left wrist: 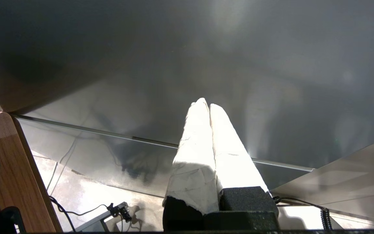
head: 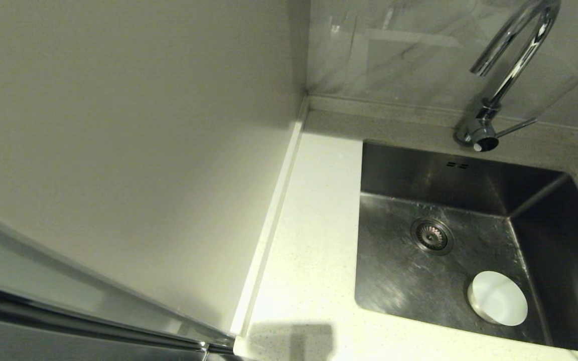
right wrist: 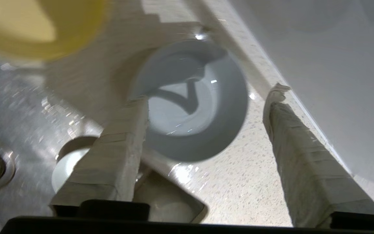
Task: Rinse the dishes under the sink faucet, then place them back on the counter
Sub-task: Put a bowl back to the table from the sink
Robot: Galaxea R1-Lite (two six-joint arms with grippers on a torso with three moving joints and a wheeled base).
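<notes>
Overhead, the white bowl [head: 497, 298] is lying in the sink's [head: 399, 281] near right corner, clear of the drain strainer [head: 432, 235]. Beside the sink, the right gripper [right wrist: 206, 104] is hovering with jaws released over the bluish-white bowl [right wrist: 203, 130] on the table [right wrist: 239, 191], near its raised edge. Left gripper [left wrist: 205, 105] is resting clenched, away from the sink.

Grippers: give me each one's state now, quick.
Left gripper: shut, holding nothing.
Right gripper: open over the pale bluish-white bowl on the counter, holding nothing.
</notes>
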